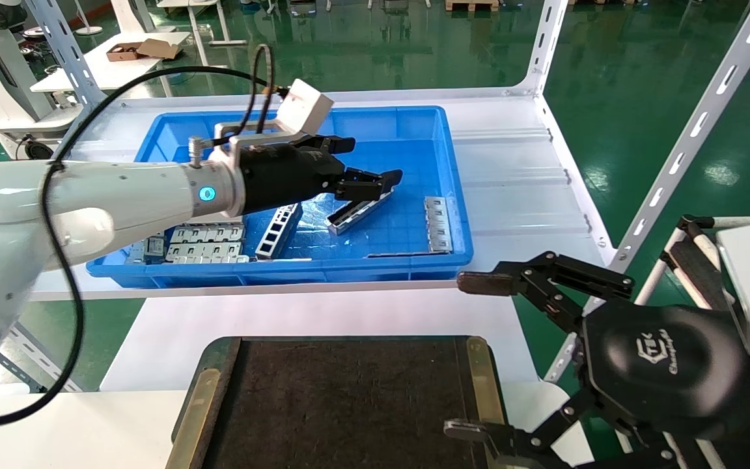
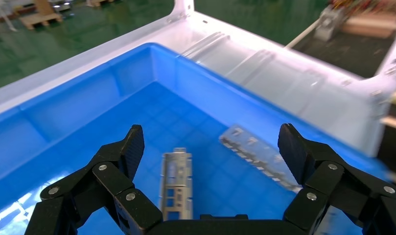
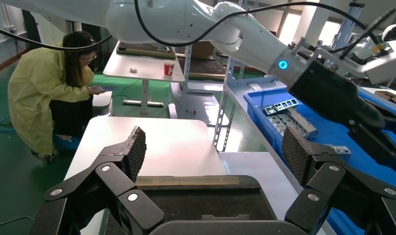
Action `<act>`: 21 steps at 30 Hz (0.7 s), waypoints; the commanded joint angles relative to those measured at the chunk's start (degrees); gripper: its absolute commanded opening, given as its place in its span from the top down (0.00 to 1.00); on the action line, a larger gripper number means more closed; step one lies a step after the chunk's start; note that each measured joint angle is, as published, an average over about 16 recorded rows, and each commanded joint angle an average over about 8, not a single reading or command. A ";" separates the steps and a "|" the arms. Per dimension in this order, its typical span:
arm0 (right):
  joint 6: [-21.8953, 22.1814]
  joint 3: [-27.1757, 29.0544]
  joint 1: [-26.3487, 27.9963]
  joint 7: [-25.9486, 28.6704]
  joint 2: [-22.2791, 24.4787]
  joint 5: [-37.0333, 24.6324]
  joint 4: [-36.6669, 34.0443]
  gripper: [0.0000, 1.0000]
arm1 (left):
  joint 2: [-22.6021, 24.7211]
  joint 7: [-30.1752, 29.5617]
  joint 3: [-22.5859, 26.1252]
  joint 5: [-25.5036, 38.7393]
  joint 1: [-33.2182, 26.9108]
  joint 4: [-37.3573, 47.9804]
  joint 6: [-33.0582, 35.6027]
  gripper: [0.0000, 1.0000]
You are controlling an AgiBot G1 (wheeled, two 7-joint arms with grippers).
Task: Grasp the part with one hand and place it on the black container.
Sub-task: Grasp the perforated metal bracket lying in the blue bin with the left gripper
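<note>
Two end effectors in view. Left end effector (image 1: 375, 170) hangs inside the blue bin (image 1: 440, 137) at the desk's far edge, fingers spread wide, empty, just above the part (image 1: 354, 215). Part lies slanted on the bin floor, mid-bin. Black container (image 1: 342, 404) sits at the desk's near edge. Right end effector (image 1: 479, 355) parked off the near right corner, fingers wide, empty.
</note>
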 commanded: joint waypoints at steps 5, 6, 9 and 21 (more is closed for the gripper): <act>0.01 -0.03 0.01 -0.01 0.01 0.02 0.00 0.00 | 3.26 2.69 1.48 0.86 -0.72 5.29 -4.62 0.00; 0.01 -0.03 0.01 -0.01 0.01 0.02 0.00 0.00 | 3.39 2.67 1.94 0.86 -0.51 5.35 -5.21 0.00; 0.02 -0.04 0.01 -0.02 0.02 0.03 0.00 0.00 | 3.60 1.94 3.49 0.70 0.23 4.96 -6.82 0.00; 0.04 -0.09 0.02 -0.05 0.04 0.06 0.00 1.00 | 3.67 -4.70 10.82 -0.90 2.44 2.26 -12.88 0.77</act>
